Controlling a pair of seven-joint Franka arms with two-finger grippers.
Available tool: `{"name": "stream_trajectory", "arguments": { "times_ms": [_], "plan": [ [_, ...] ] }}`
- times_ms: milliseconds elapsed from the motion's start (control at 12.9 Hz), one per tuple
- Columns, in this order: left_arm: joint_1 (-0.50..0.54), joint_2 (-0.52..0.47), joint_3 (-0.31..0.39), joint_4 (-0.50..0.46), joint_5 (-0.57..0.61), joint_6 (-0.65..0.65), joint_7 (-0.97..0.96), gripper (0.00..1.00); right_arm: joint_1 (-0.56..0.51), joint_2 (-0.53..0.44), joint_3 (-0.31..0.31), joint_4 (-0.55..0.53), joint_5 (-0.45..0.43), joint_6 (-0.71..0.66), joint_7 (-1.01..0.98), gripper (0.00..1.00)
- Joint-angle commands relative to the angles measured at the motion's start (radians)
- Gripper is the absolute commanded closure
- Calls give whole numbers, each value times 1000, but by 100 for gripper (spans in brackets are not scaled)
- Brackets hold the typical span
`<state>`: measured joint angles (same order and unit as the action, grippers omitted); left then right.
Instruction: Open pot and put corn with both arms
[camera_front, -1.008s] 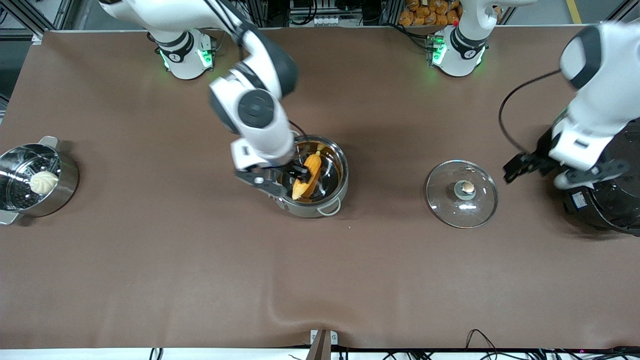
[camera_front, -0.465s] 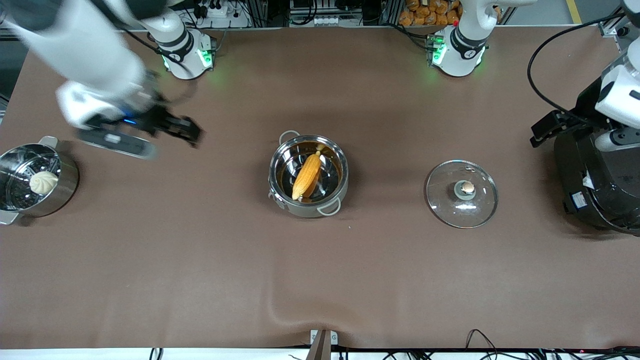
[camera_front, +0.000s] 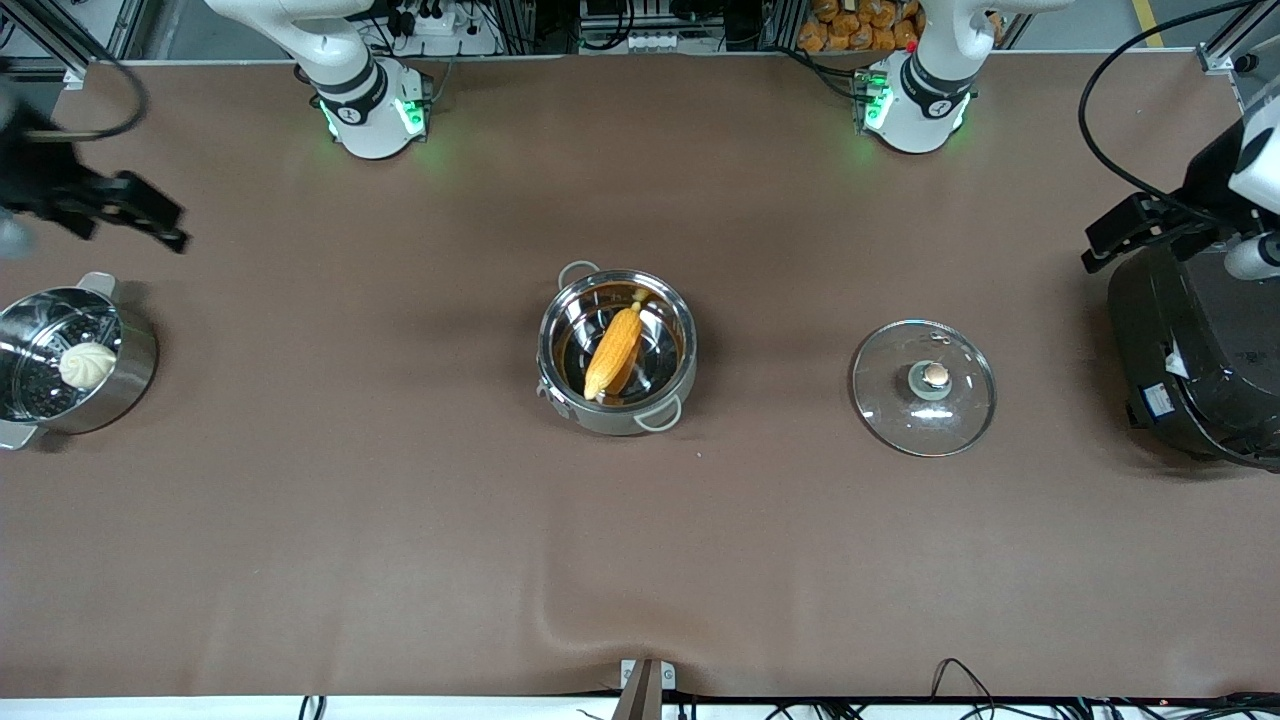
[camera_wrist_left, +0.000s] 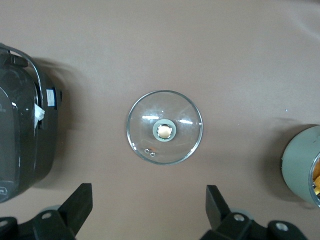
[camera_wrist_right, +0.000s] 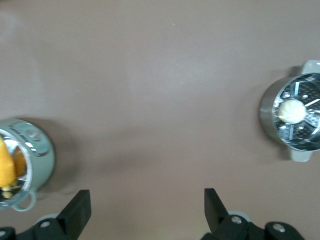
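Observation:
The steel pot (camera_front: 676, 388) stands open at the table's middle. The yellow-orange corn (camera_front: 614, 352) lies slanted inside it. The glass lid (camera_front: 900, 410) lies flat on the table between the pot and the left arm's end, knob (camera_front: 935, 375) up. My right gripper (camera_front: 150, 218) is open and empty, in the air above the steamer pot's end of the table. My left gripper (camera_front: 1115, 240) is open and empty over the rice cooker's edge. The left wrist view shows the lid (camera_wrist_left: 145, 115) past its open gripper (camera_wrist_left: 148, 205). The right wrist view shows the pot (camera_wrist_right: 42, 155), the corn (camera_wrist_right: 6, 167) and its open gripper (camera_wrist_right: 145, 210).
A steel steamer pot (camera_front: 135, 365) with a white bun (camera_front: 87, 364) stands at the right arm's end; it also shows in the right wrist view (camera_wrist_right: 267, 117). A big black rice cooker (camera_front: 1190, 350) stands at the left arm's end. Brown cloth covers the table.
My right gripper let go of the corn in the pot and swung away toward the steamer pot's end. My left gripper drew back over the rice cooker.

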<state>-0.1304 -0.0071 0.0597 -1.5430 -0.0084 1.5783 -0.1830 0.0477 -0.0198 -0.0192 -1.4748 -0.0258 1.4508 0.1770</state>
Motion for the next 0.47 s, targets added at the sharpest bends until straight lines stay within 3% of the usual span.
{"name": "stream_trajectory", "arguments": {
  "times_ms": [0,155,388],
  "plan": [
    [90,35,-85,52,1,-47,66,0,-5,-55,-66,-62,17,17,-88,0],
    [100,29,-104,46,5,-47,68,0,-6,-80,-100,-94,10,37,-152,0],
    [100,21,-104,34,5,-57,74,0,1,-78,-104,-98,15,31,-151,0]
  ]
}}
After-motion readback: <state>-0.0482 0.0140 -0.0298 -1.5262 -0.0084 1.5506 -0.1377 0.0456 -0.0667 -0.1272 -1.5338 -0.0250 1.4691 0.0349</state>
